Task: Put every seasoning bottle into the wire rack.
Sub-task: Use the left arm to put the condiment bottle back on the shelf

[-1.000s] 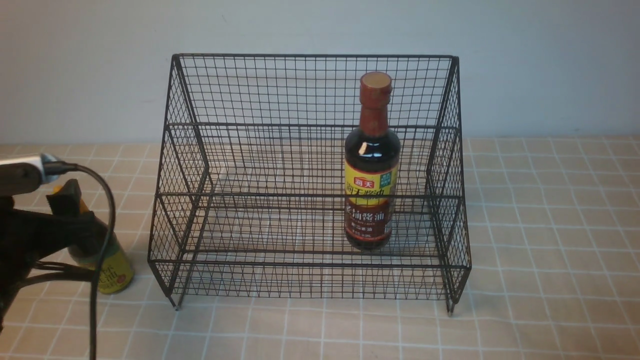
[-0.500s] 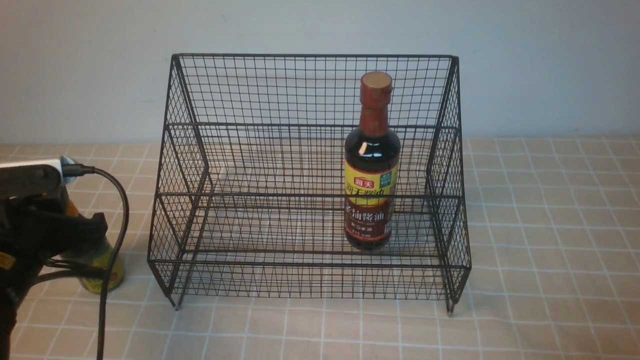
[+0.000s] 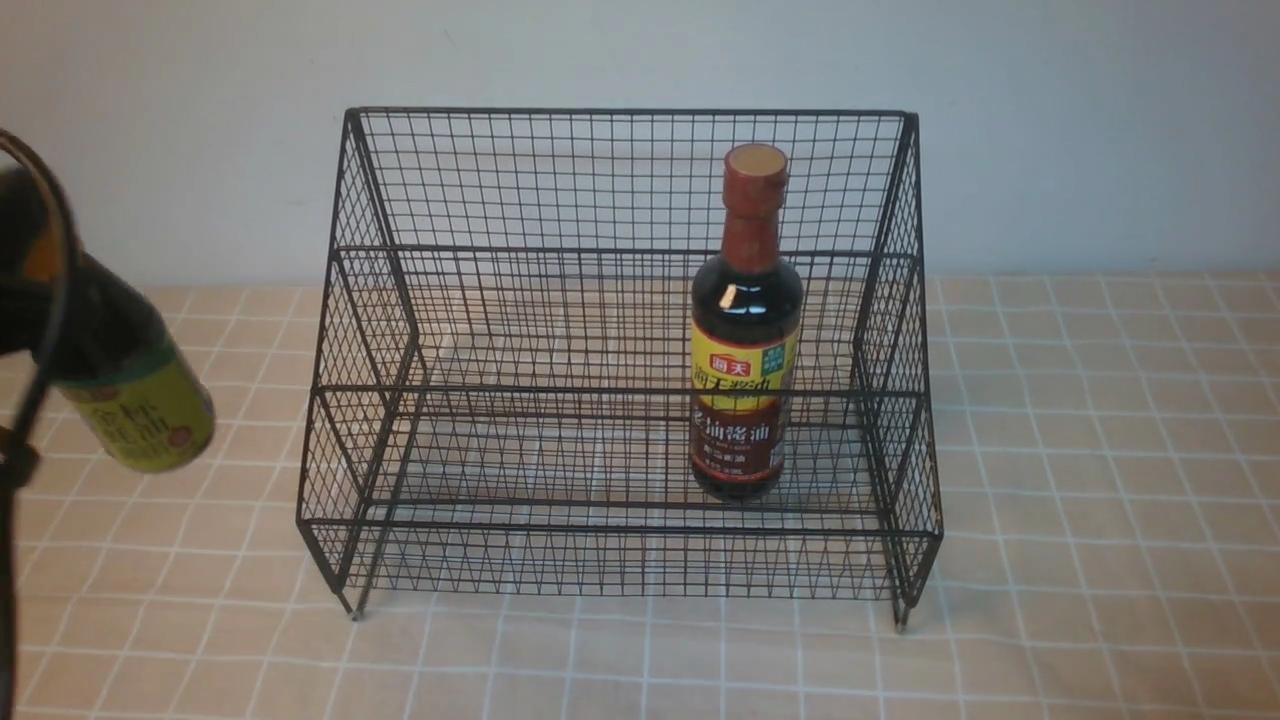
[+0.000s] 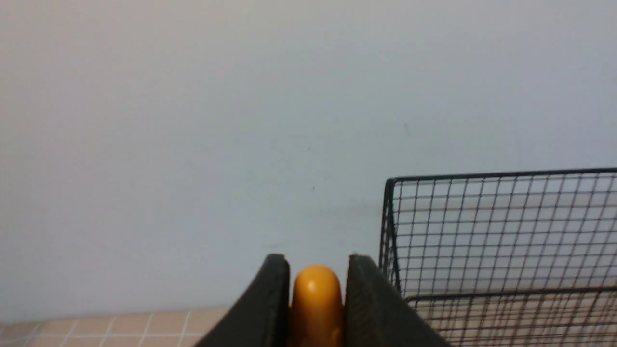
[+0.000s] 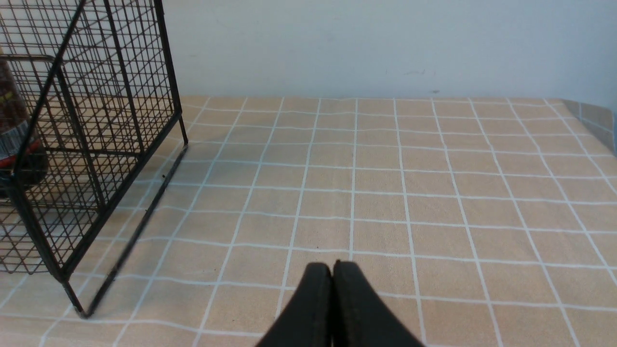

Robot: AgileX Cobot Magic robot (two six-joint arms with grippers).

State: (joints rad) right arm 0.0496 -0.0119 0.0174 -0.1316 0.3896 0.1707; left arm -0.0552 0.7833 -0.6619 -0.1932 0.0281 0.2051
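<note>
We've got left tool (image 4: 317,260) clamped on short bottle's (image 3: 135,400) orange cap (image 4: 315,299). The bottle hangs tilted off the desk (image 3: 1100,450), left of rack (image 3: 560,180). Tall bottle (image 3: 745,330) stands upright in rack, right side. Right tool (image 5: 332,270) is fully closed and empty.

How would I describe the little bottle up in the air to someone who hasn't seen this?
Find the big black wire rack in the middle. Left of it, the left claw holds a squat bottle tilted in the air. Unlike the tall bottle standing in the rack, it has an orange cap and a yellow-green label.
</note>
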